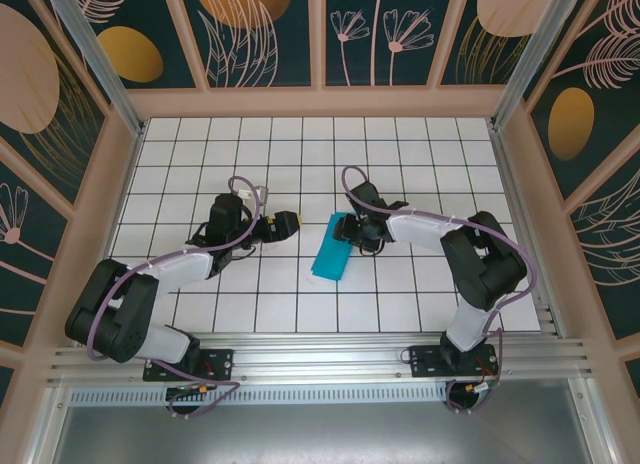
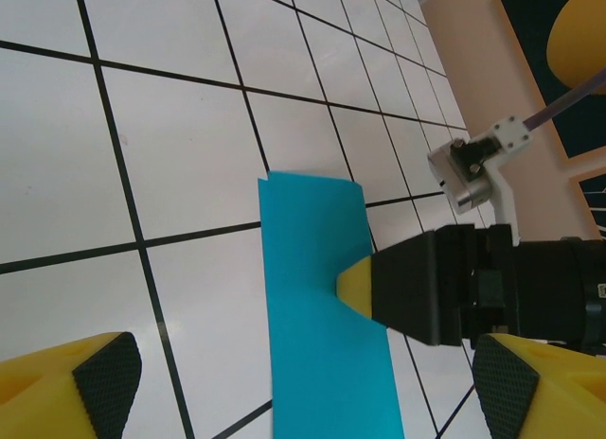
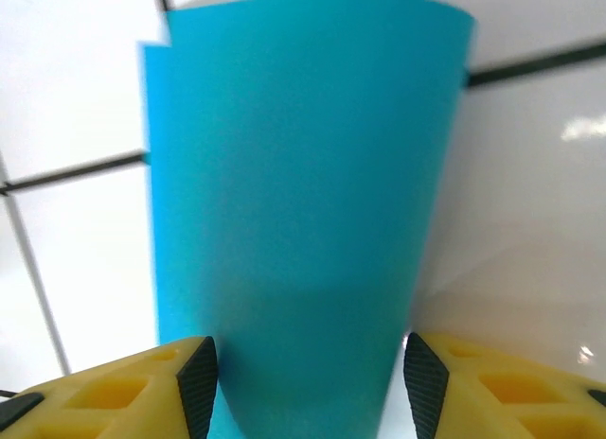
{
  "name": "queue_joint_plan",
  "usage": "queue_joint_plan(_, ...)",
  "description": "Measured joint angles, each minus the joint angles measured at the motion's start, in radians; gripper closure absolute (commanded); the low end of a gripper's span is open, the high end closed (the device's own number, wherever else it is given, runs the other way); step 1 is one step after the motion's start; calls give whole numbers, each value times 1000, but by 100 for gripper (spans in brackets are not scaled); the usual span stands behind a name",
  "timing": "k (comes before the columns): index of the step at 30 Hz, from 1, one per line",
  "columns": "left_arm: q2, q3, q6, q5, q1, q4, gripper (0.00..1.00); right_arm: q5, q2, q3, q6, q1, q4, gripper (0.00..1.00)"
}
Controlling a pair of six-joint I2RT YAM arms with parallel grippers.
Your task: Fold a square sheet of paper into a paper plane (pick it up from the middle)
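The square sheet of paper (image 1: 331, 249) is a narrow, folded teal strip lying at the middle of the table. My right gripper (image 1: 352, 234) is at its far end. In the right wrist view the sheet (image 3: 303, 174) narrows and bows up between the two pads, which stand part open, so the right gripper (image 3: 303, 382) is not shut on it. My left gripper (image 1: 290, 224) stands wide open just left of the strip. In the left wrist view the paper (image 2: 312, 297) runs between its fingers, and the left gripper (image 2: 305, 387) touches nothing. One yellow fingertip (image 2: 352, 286) of the right gripper rests on the paper.
The table (image 1: 200, 154) is a white grid of black-lined tiles, boxed in by patterned walls (image 1: 260, 34) at the back and sides. An aluminium rail (image 1: 320, 354) runs along the near edge, with both arm bases bolted to it.
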Motion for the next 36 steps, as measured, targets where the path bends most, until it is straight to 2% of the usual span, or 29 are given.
queue_joint_plan(13,0,6,-4,0,0,-8,6,-34,-19,-47,16,3,105,47)
queue_joint_plan(20,0,6,-18,0,0,-8,6,-96,-19,-55,-42,-6,127,62)
queue_joint_plan(26,0,6,-29,0,0,-8,5,-184,-26,-65,-120,-52,147,61)
queue_joint_plan(30,-1,6,-39,0,0,-8,4,-266,-27,-71,-214,-90,139,58)
queue_joint_plan(36,-2,6,-56,0,0,-6,4,-293,-16,-70,-288,-112,113,50)
